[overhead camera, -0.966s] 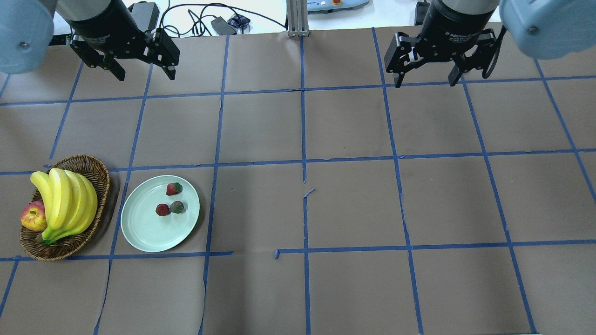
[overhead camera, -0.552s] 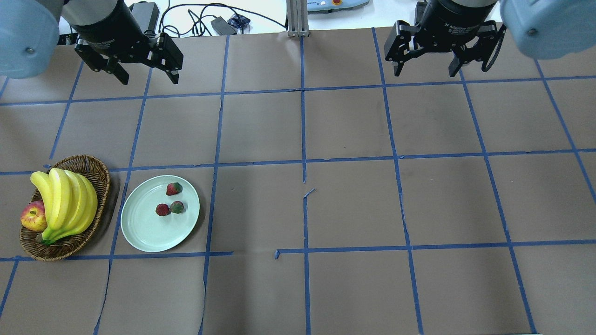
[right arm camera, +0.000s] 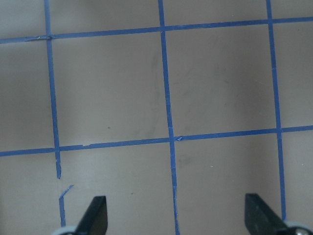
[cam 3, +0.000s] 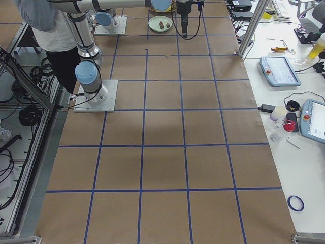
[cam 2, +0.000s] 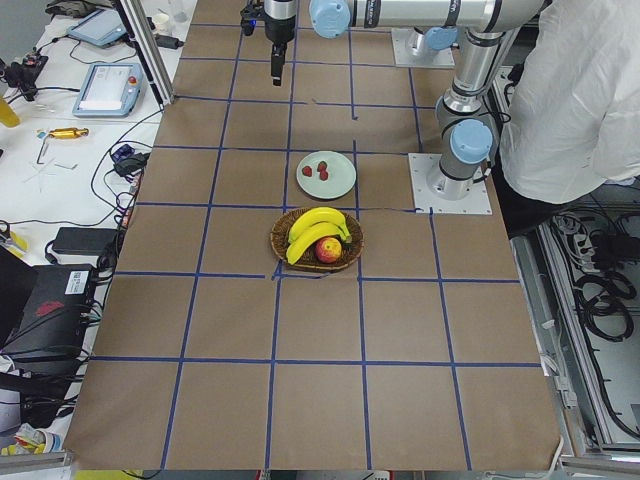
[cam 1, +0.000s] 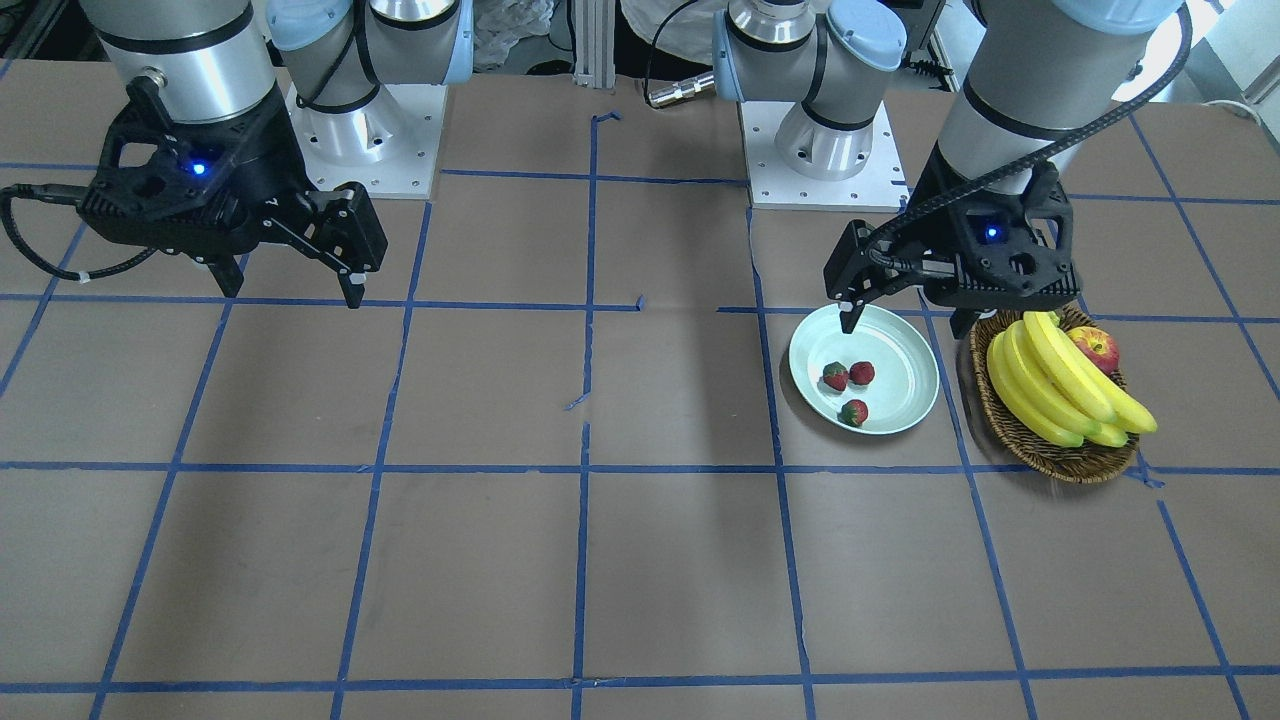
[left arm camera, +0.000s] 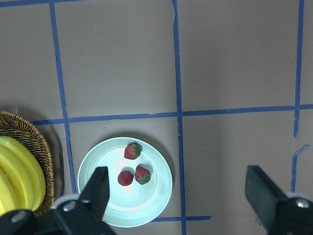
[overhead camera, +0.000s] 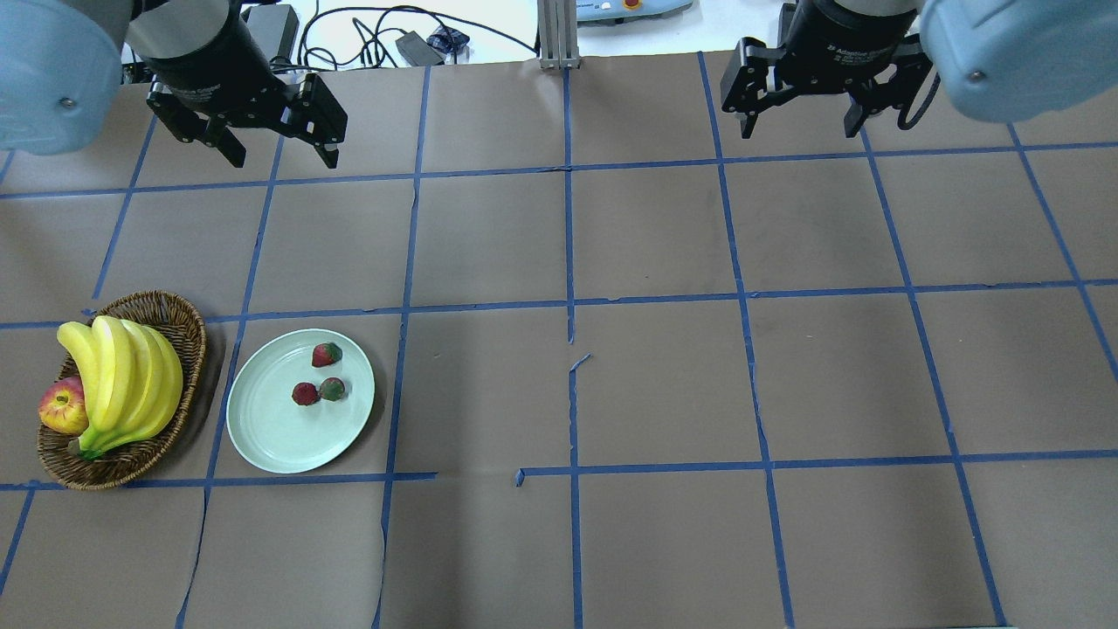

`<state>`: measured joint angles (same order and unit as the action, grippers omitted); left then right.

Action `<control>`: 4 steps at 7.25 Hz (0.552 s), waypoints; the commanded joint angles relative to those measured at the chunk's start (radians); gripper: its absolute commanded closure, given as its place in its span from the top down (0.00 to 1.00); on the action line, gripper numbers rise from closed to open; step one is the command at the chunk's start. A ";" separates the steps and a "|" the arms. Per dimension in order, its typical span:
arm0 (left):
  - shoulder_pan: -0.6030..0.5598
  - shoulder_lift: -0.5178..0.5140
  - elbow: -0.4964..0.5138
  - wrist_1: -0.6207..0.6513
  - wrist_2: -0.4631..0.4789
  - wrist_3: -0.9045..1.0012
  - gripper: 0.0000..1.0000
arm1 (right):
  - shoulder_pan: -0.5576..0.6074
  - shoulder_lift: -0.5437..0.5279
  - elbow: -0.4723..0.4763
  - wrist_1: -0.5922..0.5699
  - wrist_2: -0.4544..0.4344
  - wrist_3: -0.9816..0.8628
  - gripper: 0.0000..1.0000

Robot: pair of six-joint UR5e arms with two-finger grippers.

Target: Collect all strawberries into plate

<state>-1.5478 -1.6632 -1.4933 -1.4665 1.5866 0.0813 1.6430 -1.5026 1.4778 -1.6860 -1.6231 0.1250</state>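
Three strawberries (overhead camera: 325,354) lie on the mint-green plate (overhead camera: 271,441) beside a wicker basket (overhead camera: 190,325) of bananas, two seemingly touching, while the left gripper (overhead camera: 285,161) and right gripper (overhead camera: 799,132) hang above the table, fingers spread wide, holding nothing.

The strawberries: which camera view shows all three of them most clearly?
The left wrist-mounted view: the three strawberries appear largest, unobstructed, on the plate. The overhead and front-facing views show all three smaller; both side views give only tiny specks; the right wrist-mounted view shows none.
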 commanded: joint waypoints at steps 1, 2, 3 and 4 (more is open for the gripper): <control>-0.011 0.005 -0.008 -0.003 -0.004 0.066 1.00 | 0.032 0.012 0.001 0.012 -0.006 -0.022 1.00; -0.015 0.010 -0.016 -0.003 -0.004 0.058 1.00 | 0.029 0.016 0.004 0.012 0.005 -0.115 1.00; -0.018 0.005 -0.021 0.000 -0.005 0.040 1.00 | 0.029 0.018 0.006 0.012 0.005 -0.126 1.00; -0.018 0.007 -0.022 0.000 -0.004 0.040 1.00 | 0.029 0.018 0.007 0.009 0.006 -0.123 1.00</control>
<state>-1.5643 -1.6572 -1.5116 -1.4675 1.5825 0.1265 1.6715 -1.4862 1.4828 -1.6747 -1.6194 0.0151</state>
